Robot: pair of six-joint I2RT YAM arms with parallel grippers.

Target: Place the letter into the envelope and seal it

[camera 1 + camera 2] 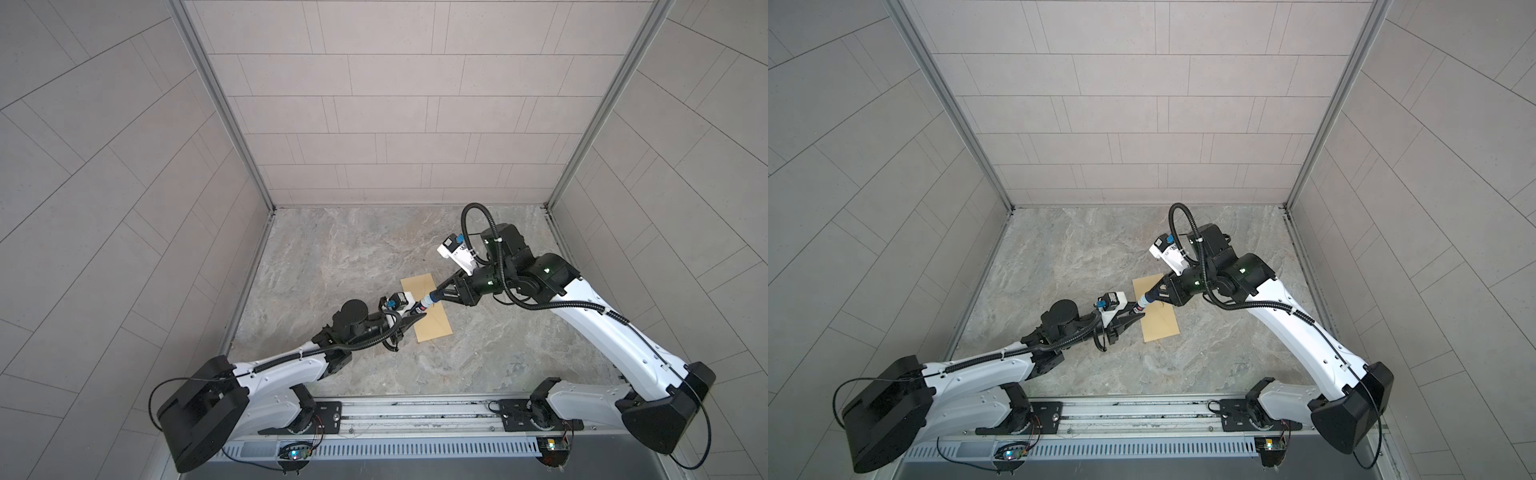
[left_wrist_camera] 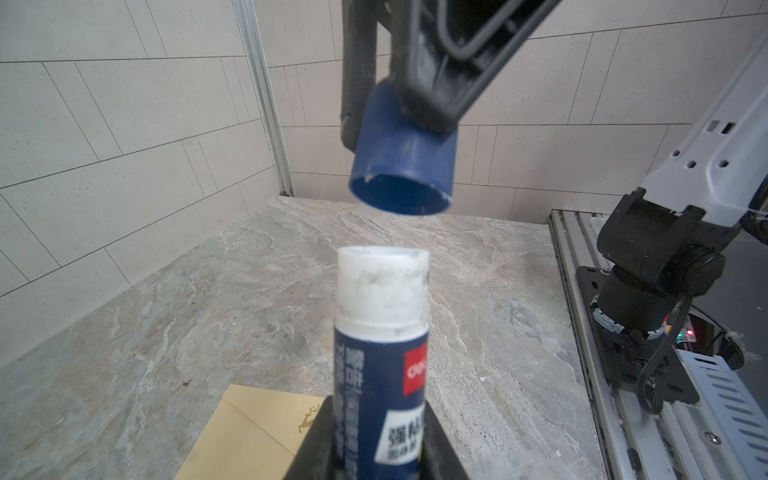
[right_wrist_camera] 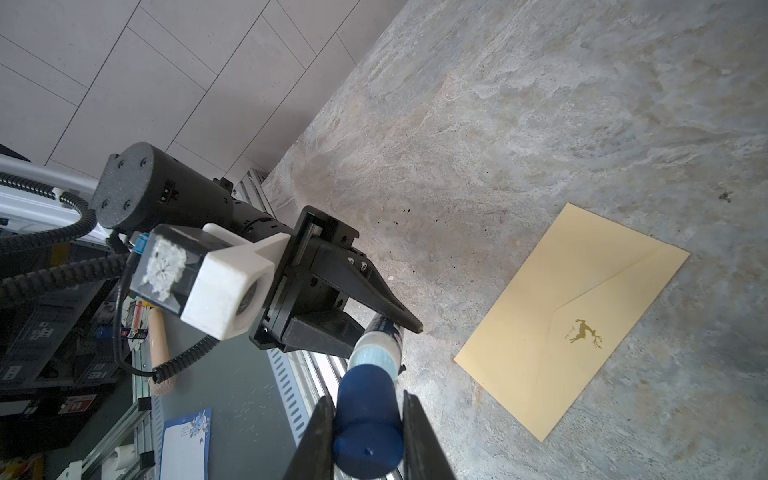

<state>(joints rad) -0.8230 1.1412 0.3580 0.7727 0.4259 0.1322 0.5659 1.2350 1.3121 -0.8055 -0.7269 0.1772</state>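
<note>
The envelope (image 3: 582,316) lies flat in the middle of the bench (image 1: 353,257), flap folded down. Above it, the left gripper (image 2: 376,457) clamps a glue stick (image 2: 380,374); the right gripper (image 3: 368,424) grasps its cap (image 2: 401,158), just clear of the stick. The envelope looks thin, light and floppy, probably best pinched at an edge.

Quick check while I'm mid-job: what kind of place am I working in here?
Most likely a lab test booth, not a real office: tile-pattern panels in aluminium framing wall in a marble-look tabletop, a robot mounting rail runs along the front, and cluttered shelving shows beyond it.
</note>
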